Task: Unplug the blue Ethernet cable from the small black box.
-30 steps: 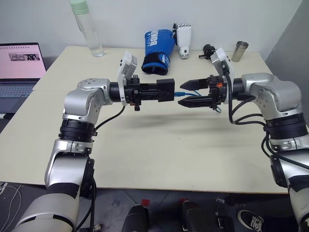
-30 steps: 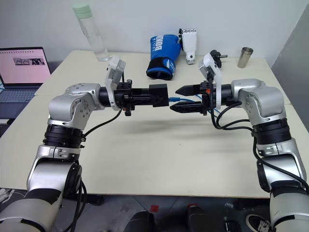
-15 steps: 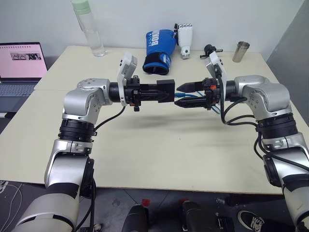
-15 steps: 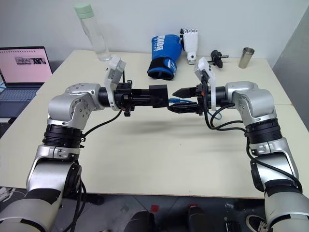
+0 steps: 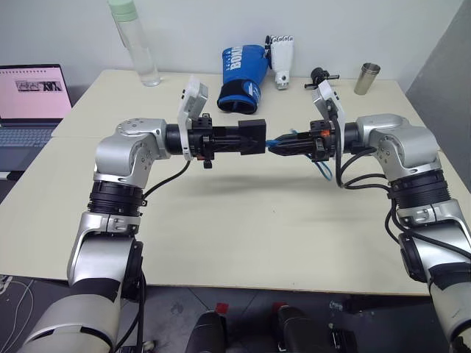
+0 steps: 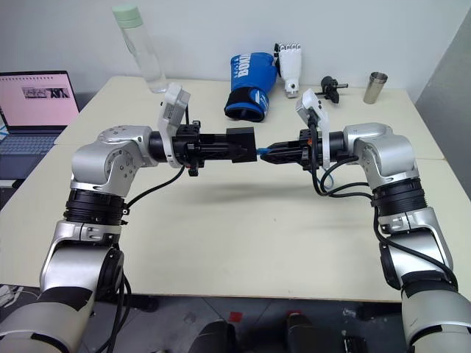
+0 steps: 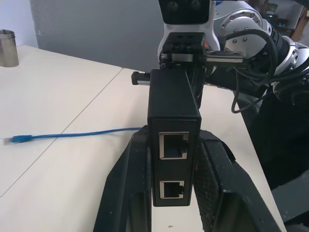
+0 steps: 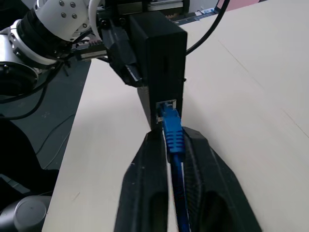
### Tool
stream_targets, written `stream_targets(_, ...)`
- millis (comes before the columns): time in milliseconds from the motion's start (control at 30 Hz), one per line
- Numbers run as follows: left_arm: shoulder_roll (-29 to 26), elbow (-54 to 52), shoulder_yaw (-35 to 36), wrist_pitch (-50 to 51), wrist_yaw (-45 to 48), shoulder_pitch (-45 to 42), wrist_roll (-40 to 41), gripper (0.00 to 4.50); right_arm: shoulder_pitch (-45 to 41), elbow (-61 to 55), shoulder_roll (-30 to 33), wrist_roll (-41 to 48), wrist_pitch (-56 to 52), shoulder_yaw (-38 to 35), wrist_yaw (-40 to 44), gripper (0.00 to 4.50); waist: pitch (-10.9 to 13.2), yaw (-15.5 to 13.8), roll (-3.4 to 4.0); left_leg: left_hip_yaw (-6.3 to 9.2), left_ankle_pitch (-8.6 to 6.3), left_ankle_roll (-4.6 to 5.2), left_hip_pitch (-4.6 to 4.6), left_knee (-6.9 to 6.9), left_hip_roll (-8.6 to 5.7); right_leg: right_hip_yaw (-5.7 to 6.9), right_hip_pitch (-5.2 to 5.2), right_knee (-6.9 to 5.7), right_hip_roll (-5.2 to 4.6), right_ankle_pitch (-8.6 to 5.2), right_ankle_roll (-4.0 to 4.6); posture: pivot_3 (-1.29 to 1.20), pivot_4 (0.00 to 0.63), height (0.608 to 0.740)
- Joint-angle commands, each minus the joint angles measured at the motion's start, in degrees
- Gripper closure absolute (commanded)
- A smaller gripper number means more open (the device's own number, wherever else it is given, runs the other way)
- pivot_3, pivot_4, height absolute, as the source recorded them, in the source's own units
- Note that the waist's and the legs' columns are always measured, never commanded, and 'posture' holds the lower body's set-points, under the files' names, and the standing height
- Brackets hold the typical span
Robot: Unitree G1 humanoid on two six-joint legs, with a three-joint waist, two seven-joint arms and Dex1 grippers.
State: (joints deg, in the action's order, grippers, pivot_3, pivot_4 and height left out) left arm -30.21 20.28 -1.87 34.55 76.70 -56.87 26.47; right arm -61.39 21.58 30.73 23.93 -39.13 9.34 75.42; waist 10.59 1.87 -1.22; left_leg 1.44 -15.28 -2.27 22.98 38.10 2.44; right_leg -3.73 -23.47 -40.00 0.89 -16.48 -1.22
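Plug [image 8: 172,129] seemingly seated — box [image 8: 161,63] port

A pale cream worktop [image 5: 235,220] stands against a plain white wall [image 5: 353,29], with a seam across its left part. A grey panel [image 5: 449,66] rises at the right. Beside the worktop's left edge sits an open laptop [image 5: 29,103], screen lit. Underneath lies a grey floor [image 5: 176,305].
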Motion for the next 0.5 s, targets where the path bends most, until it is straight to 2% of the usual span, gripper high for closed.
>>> stream_targets(33, -0.21, -2.13, 0.34, -0.43, 0.48, -0.89, 0.75, 3.70, -1.85, -0.59, -0.18, -0.15, 0.70, -0.98, 0.26, 4.49, 0.00, 0.00, 0.00, 0.00, 0.00, 0.00, 0.00, 0.00, 0.00, 0.00, 0.00, 0.00, 0.00, 0.00, 0.00, 0.00, 0.150, 0.740)
stream_targets(333, -0.21, -1.84, 0.24, -0.62, 0.57, -0.99, 0.53, 3.70, -2.14, -0.58, 0.20, -0.68, 0.25, -0.75, 1.62, 4.50, 0.00, 0.00, 0.00, 0.00, 0.00, 0.00, 0.00, 0.00, 0.00, 0.00, 0.00, 0.00, 0.00, 0.00, 0.00, 0.00, 0.150, 0.740)
stream_targets(400, -0.26, -1.84, 0.22, -0.63, 0.64, -1.00, 0.50, 3.70, -2.22, -0.55, 0.28, -0.59, 0.00, -0.80, 1.99, 3.79, 0.00, 0.00, 0.00, 0.00, 0.00, 0.00, 0.00, 0.00, 0.00, 0.00, 0.00, 0.00, 0.00, 0.00, 0.00, 0.00, 0.150, 0.740)
stream_targets(500, -0.29, -1.78, 0.18, -0.67, 0.79, -1.06, 0.47, 3.70, -2.43, -0.77, 0.27, -0.51, -0.36, -0.75, 2.23, 3.11, 0.00, 0.00, 0.00, 0.00, 0.00, 0.00, 0.00, 0.00, 0.00, 0.00, 0.00, 0.00, 0.00, 0.00, 0.00, 0.00, 0.150, 0.740)
